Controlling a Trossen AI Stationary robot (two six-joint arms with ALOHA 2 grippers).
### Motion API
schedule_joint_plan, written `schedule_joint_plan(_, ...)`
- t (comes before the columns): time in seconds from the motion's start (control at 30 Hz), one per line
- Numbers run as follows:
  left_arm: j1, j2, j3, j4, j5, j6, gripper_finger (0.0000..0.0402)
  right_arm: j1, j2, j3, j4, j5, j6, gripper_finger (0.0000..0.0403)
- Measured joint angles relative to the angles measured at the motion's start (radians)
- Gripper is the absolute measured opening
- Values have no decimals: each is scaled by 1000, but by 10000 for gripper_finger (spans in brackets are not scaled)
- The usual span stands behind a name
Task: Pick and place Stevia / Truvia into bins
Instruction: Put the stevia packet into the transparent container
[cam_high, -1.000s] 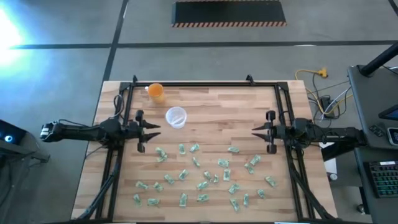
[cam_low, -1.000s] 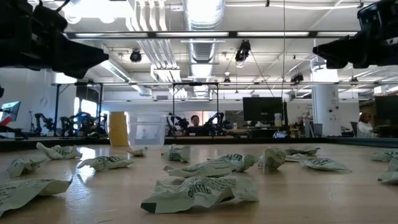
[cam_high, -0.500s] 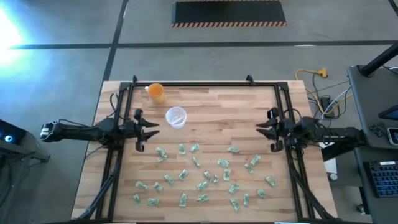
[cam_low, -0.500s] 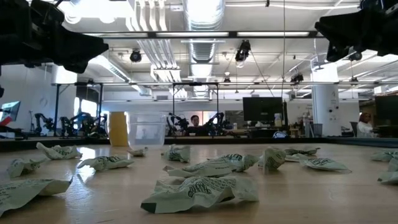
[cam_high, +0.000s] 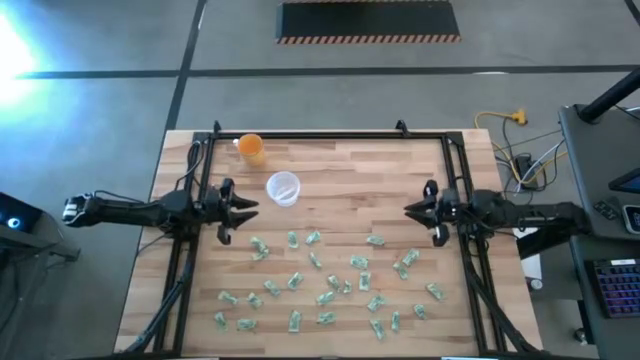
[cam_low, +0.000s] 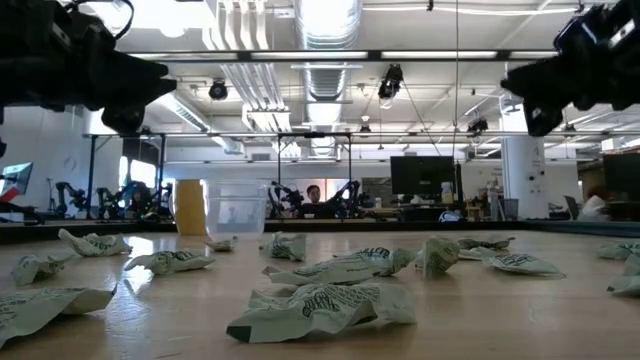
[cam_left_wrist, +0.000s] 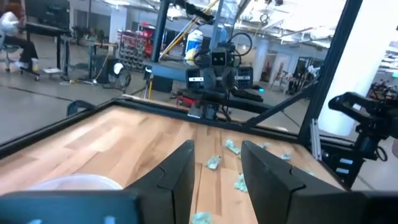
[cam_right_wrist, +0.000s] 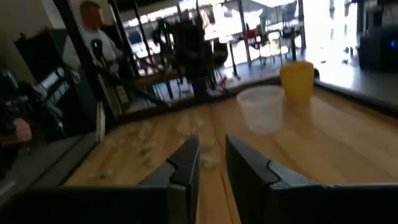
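Many small green-and-white Stevia sachets (cam_high: 325, 280) lie crumpled and scattered flat over the near half of the wooden table (cam_high: 350, 165); in the low view they show close up (cam_low: 320, 310). The clear cup, the bin (cam_high: 283, 187), stands upright on the table left of centre, with an orange cup (cam_high: 251, 148) behind it. My left gripper (cam_high: 250, 207) hovers level at the table's left side, near the clear cup, open with nothing between its fingers (cam_left_wrist: 217, 168). My right gripper (cam_high: 410, 211) hovers level at the right side, its fingers a little apart (cam_right_wrist: 211, 158) and bare.
A black metal frame (cam_high: 320, 137) runs along the table's far, left and right sides. A person (cam_right_wrist: 99, 37) stands beyond the table's left side in the right wrist view. The clear cup (cam_low: 236, 208) and the orange cup (cam_low: 189, 207) stand side by side in the low view.
Both grippers have rolled about their own pointing lines while staying where they were above the table's sides. Their finger gaps look the same. The sachets and cups have not moved.
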Motion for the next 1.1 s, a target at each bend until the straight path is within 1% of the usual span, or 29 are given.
schedule_joint_plan(0.17,1,15,0,9,-59,-1,115,4,58,0,-52,-1,-48,68)
schedule_joint_plan(0.27,1,28,0,-8,-61,11,115,3,95,0,-52,-3,-97,68)
schedule_joint_plan(0.33,1,44,0,-6,-55,54,115,4,129,0,-53,-37,-127,68)
schedule_joint_plan(0.4,1,60,1,-6,-7,83,115,7,172,0,-45,-82,-157,68)
schedule_joint_plan(0.53,-7,94,21,-9,172,109,115,32,282,0,-3,-92,-223,68)
schedule_joint_plan(0.57,-15,107,32,-3,192,110,115,38,312,0,31,-91,-244,68)
schedule_joint_plan(0.63,-34,141,40,-1,197,128,114,49,371,0,122,-89,-284,68)
schedule_joint_plan(0.7,-53,181,50,-6,175,158,114,55,420,3,186,-88,-321,68)
schedule_joint_plan(0.73,-61,201,57,-6,162,164,114,56,443,12,187,-88,-332,68)
schedule_joint_plan(0.9,-95,314,112,-22,127,209,114,56,555,94,92,-40,-296,68)
schedule_joint_plan(1.0,-121,388,186,-98,66,218,114,61,636,138,74,-39,-286,68)
schedule_joint_plan(1.1,-157,469,270,-248,-20,201,114,75,719,183,76,-36,-287,68)
